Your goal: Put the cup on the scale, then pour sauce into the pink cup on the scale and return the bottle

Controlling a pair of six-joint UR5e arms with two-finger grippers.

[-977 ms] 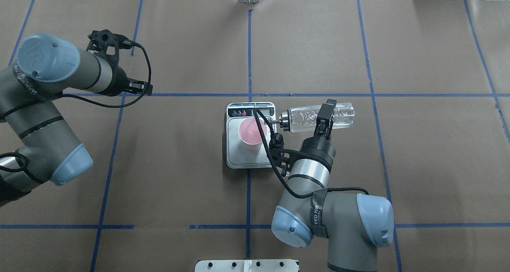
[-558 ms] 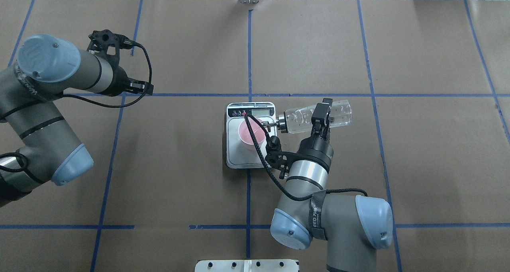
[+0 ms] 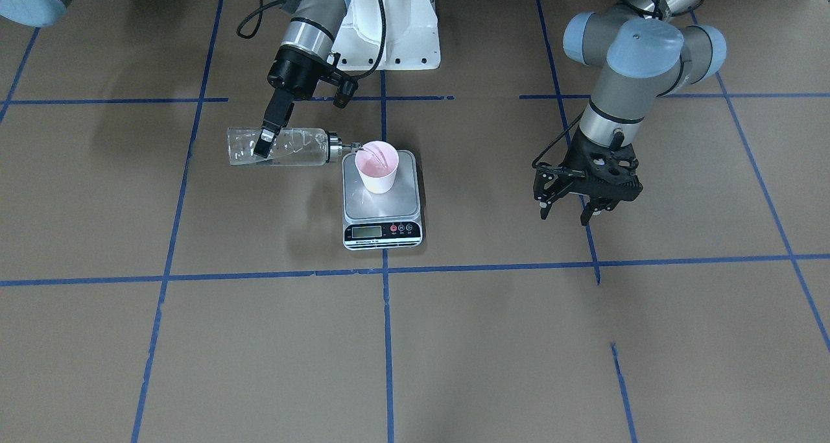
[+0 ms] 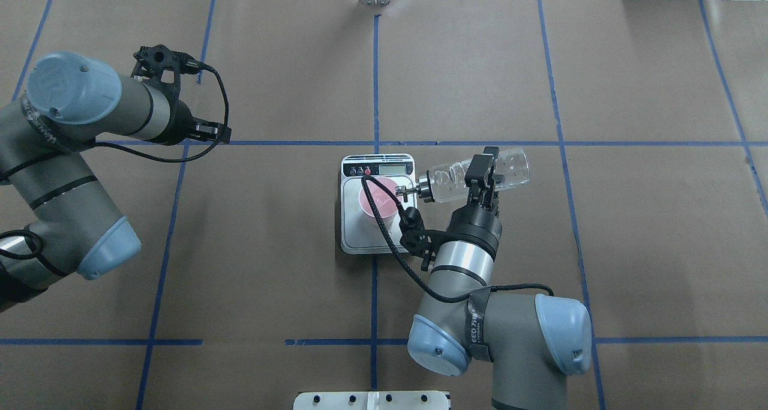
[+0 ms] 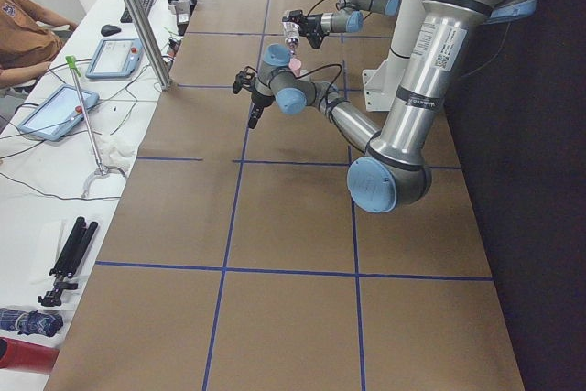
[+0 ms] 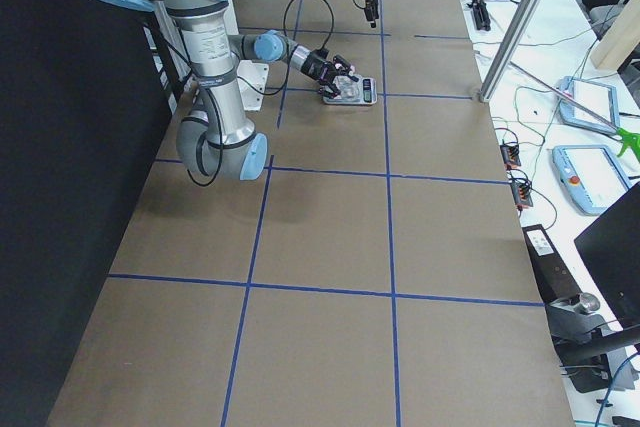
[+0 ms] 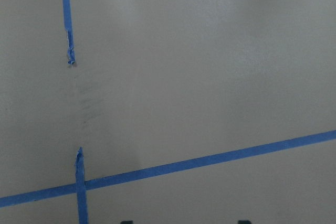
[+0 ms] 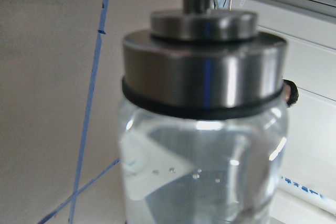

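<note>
Right gripper (image 4: 483, 171) clamps its jaws mid-body on the clear cylindrical glass bottle (image 4: 511, 168): probably slippery, fragile, weight shifting spoutward of the jaws. Left gripper (image 3: 565, 217) has open jaws.

The bottle (image 8: 205, 177) was clear, glossy glass; its cap (image 8: 205, 72) was smooth polished metal ringed by a black rubbery band. The cup (image 3: 377, 168) looked like matt, smooth pink plastic. The scale (image 3: 389, 204) had a brushed silver metal platform and a glossy black front. The worktop (image 4: 270, 248) was matt brown paper, marked with blue tape (image 4: 375, 68).
</note>
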